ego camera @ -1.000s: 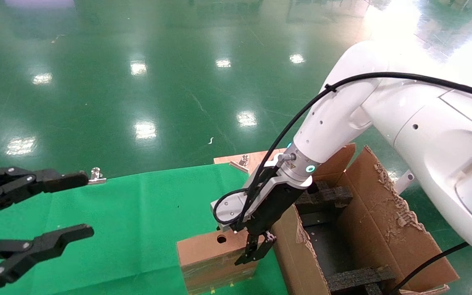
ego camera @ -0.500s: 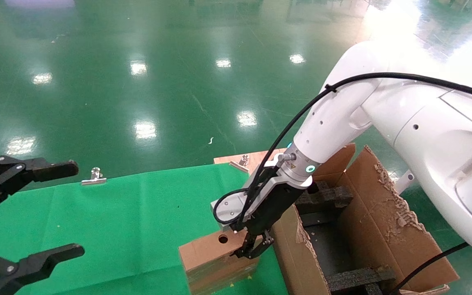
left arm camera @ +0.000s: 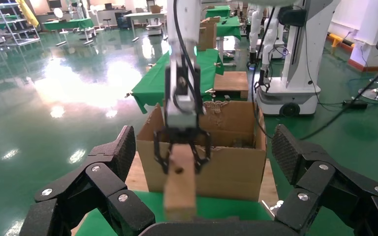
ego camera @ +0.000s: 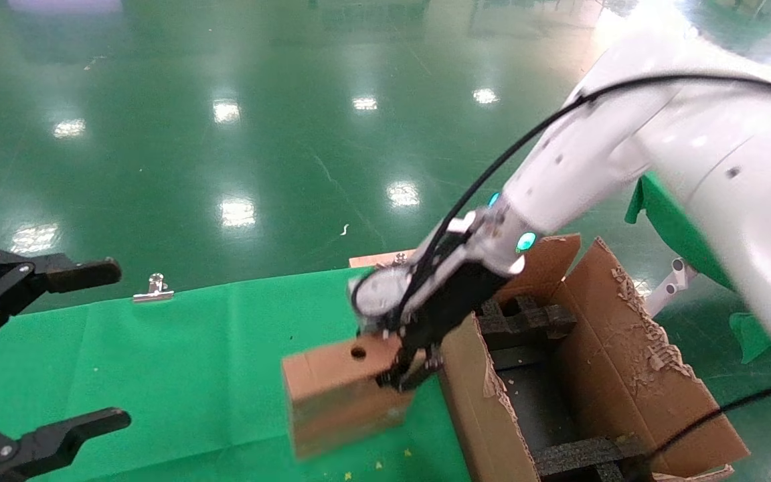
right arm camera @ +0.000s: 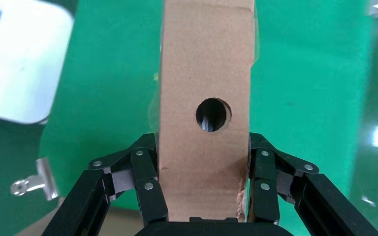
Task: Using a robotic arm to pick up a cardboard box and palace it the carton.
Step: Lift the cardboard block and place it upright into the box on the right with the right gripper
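Lifting stage, right arm [ego camera: 600,167]: the right end effector [ego camera: 407,365] is clenched on the box [ego camera: 342,395], fingers [right arm camera: 145,177] pressed against its two broad faces at the end nearest the hole [right arm camera: 211,114]. Box: small, brown, held narrow face up, its far end hanging unsupported over the green surface [ego camera: 191,348], just beside the near wall of the carton [ego camera: 486,415]. Whether its lower edge touches the cloth cannot be told. Carton: large, ragged flaps open, black foam inserts [ego camera: 526,321] across the interior. Left end effector [ego camera: 31,355]: released, jaws spread wide, parked well apart at the surface's left edge. Handling note, as judgement: the grip sits at one end, so the box is likely to sag or swing; the lift should be steady and high enough for the low corner to pass over the torn carton wall. Once above the opening, the box should be lined up with a gap between the foam pieces and lowered before release, since a drop onto the foam would probably leave it tilted.
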Robot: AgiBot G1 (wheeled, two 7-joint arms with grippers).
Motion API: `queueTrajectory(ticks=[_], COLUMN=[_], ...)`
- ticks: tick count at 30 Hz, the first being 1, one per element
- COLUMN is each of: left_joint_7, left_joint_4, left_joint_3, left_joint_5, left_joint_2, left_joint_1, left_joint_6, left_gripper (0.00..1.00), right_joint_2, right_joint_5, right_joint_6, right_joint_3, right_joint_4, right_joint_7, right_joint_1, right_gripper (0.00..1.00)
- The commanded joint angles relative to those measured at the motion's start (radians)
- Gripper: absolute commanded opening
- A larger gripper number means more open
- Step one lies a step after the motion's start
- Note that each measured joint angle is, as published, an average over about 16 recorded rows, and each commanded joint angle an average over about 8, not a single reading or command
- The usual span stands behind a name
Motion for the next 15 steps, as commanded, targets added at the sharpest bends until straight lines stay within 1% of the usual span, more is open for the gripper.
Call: queueTrajectory(ticks=[1,8,15], left_joint_7=[0.000,0.000,0.000], left_joint_4=[0.000,0.000,0.000], left_joint_3=[0.000,0.000,0.000], left_joint_5=[0.000,0.000,0.000], left_joint_2=[0.000,0.000,0.000], left_joint_1=[0.000,0.000,0.000], left_joint_6=[0.000,0.000,0.000], left_gripper=[1.00,1.00,1.00], right_joint_2=[0.012,0.058,0.098], right_joint_5=[0.023,0.089,0.131], right_joint_6=[-0.003,-0.009,-0.008], right_joint_3=[0.001,-0.040,-0.098], right_joint_4=[-0.006,-0.026,-0.063], right_joint_7=[0.003,-0.007,-0.041], right_joint_1=[0.024,0.165,0.297], right_gripper=[0.00,0.00,0.00])
